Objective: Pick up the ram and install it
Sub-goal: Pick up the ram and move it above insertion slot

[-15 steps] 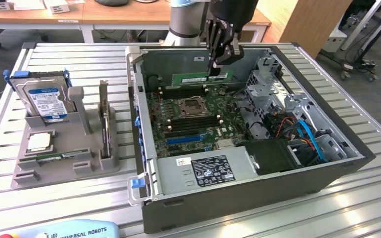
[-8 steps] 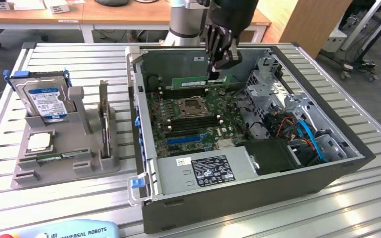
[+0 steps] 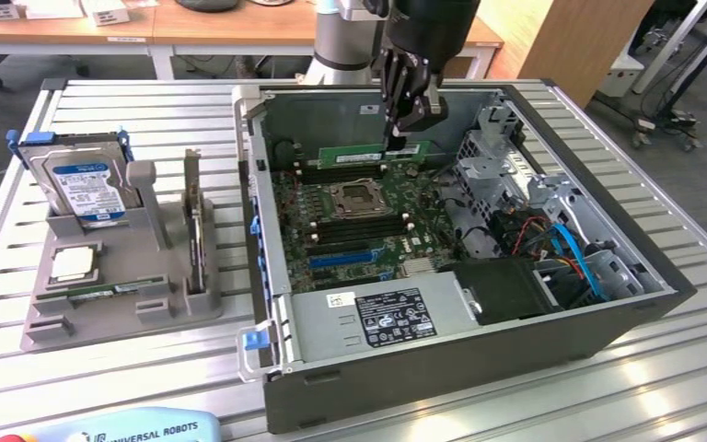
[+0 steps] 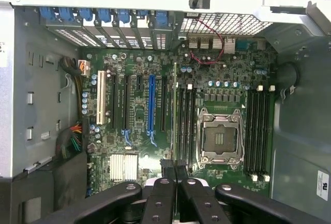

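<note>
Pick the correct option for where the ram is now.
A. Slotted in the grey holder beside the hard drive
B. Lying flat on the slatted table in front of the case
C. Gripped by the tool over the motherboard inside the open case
C: the tool is shut on the ram, which it holds on edge over the motherboard inside the open case.

- Bright, even overhead room light in the exterior view; pale sheen on the slatted desk (image 3: 685, 368).
- Soft, short shadows beside the grey parts stand (image 3: 121, 295).
- Dimmer inside the computer case (image 3: 452, 378); the ram (image 3: 372, 155) bright green against the shaded rear wall.
- Mild glare on the hard drive (image 3: 84, 180) label.
- In the wrist view, washed-out white on the case frame; motherboard (image 4: 139, 115) evenly lit.
</note>
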`<state>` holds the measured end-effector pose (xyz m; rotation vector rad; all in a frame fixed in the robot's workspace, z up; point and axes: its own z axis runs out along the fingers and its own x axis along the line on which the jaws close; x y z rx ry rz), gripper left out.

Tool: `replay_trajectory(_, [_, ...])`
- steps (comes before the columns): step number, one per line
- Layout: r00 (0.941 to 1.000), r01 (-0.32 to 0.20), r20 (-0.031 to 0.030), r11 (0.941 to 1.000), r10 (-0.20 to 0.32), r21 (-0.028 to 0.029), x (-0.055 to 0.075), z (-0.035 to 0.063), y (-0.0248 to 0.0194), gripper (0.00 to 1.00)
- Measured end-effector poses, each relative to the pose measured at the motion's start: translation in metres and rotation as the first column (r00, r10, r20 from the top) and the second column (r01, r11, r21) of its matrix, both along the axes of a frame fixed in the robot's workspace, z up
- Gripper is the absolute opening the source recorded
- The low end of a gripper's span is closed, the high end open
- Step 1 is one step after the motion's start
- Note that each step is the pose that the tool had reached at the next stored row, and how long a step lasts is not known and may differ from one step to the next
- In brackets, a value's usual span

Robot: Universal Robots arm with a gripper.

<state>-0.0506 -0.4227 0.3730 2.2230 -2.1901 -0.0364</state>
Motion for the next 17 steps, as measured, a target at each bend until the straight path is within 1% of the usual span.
replay_trajectory(8, [1.0000,0.001,0.0000,1.0000,-0.001,0.0004,0.0009,-0.0027,0.0000,0.11])
replay_trajectory(14, [1.0000,0.007,0.0000,1.0000,-0.007,0.0005,0.0029,-0.0068,0.0000,0.11])
replay_trajectory(17, [1.0000,0.008,-0.0001,1.0000,-0.008,0.0003,0.0034,-0.0068,0.0000,0.11])
